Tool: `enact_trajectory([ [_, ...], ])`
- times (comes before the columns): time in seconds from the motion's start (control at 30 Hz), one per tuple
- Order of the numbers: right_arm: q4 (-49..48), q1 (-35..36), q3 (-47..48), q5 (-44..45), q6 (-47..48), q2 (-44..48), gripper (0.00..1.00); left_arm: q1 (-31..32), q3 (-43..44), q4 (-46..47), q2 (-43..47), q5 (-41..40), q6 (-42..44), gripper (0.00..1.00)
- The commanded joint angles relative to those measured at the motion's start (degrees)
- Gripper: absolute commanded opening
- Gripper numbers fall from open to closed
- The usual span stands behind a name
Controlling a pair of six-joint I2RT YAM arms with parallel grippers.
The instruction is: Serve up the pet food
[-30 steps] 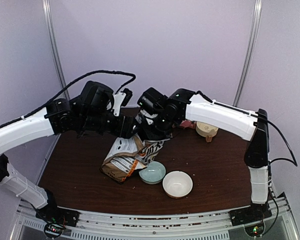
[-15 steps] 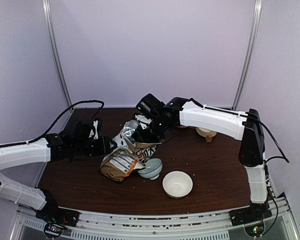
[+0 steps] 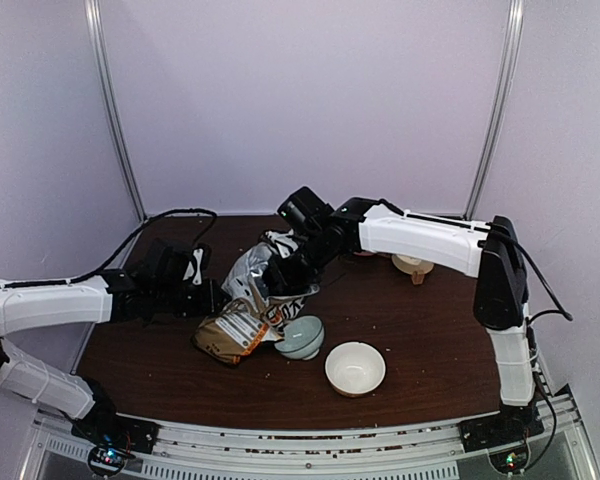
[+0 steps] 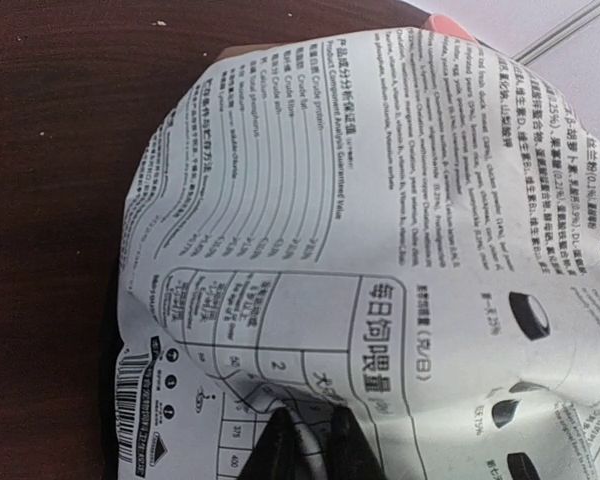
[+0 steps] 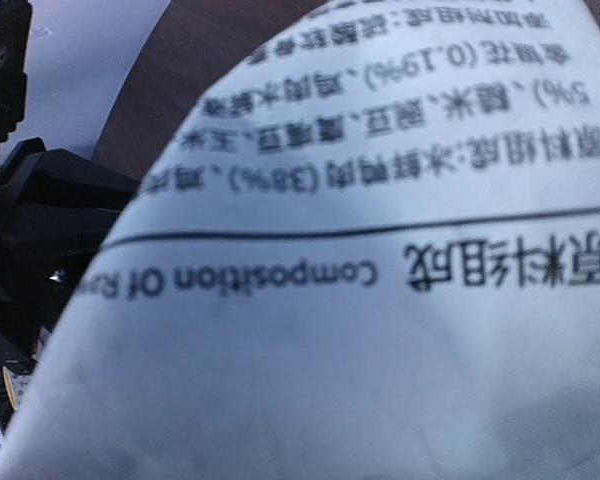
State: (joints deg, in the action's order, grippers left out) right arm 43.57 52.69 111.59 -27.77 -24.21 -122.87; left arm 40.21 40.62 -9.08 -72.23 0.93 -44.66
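The brown and white printed food bag [image 3: 248,310] stands tilted on the dark table [image 3: 420,330], its lower end resting on the wood. My left gripper [image 3: 218,298] is at the bag's left side. In the left wrist view its fingertips [image 4: 280,425] are at the bag's printed paper [image 4: 360,200], and the left gripper [image 4: 310,412] is slightly open. My right gripper [image 3: 286,266] holds up the bag's upper part. The bag [image 5: 380,250] fills the right wrist view and hides those fingers. The pet food is out of view.
A pale blue-green bowl [image 3: 302,337] sits against the bag's right side. A white bowl [image 3: 355,367] stands just right of it, nearer the front edge. A beige container [image 3: 413,263] stands at the back right, behind the right arm.
My left arm came down from above the bag to its left side, and its gripper closed most of the way. The right gripper lowered slightly, and the bag now stands steeper.
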Motion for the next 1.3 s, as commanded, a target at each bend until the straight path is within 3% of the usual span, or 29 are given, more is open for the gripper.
enact_trajectory([
  [0.0,-6.2,1.7,-0.5,-15.7,-3.1,-1.1,0.0,0.0,1.1,-0.4,-0.6,1.5,1.7,0.14],
  [0.1,-7.6,1.2,-1.0,-18.0,-4.9,0.9,0.0,0.0,2.3,-3.6,1.2,-1.1,1.9,0.18],
  [0.27,-13.6,0.0,-5.0,-21.4,-9.6,5.5,0.0,0.0,6.6,-11.8,5.8,-6.2,4.3,0.45],
  [0.47,-21.0,-1.2,-10.0,-23.4,-14.8,10.3,0.0,3.2,15.8,-19.0,9.3,-6.5,8.2,0.73],
  [0.8,-27.6,-1.6,-16.0,-21.9,-20.3,16.7,0.0,15.6,30.9,-24.2,3.8,-8.2,12.1,0.87],
  [0.87,-29.0,-1.7,-17.3,-21.7,-21.3,18.0,0.0,16.2,32.6,-26.5,1.8,-9.8,12.3,0.82],
  [1.0,-31.0,-2.3,-20.7,-20.5,-23.1,20.7,0.0,16.9,33.9,-29.9,-0.1,-13.4,12.0,0.4],
  [1.17,-36.8,-3.7,-27.6,-20.0,-27.6,24.7,0.0,17.1,33.1,-30.0,0.5,-15.3,11.0,0.07],
  [1.2,-37.7,-4.1,-29.0,-19.8,-28.4,25.5,0.0,17.1,33.0,-30.0,0.7,-15.7,10.9,0.02],
  [1.27,-40.7,-4.8,-31.9,-19.3,-30.2,27.6,0.0,17.2,32.7,-30.0,1.3,-16.6,10.7,0.0],
])
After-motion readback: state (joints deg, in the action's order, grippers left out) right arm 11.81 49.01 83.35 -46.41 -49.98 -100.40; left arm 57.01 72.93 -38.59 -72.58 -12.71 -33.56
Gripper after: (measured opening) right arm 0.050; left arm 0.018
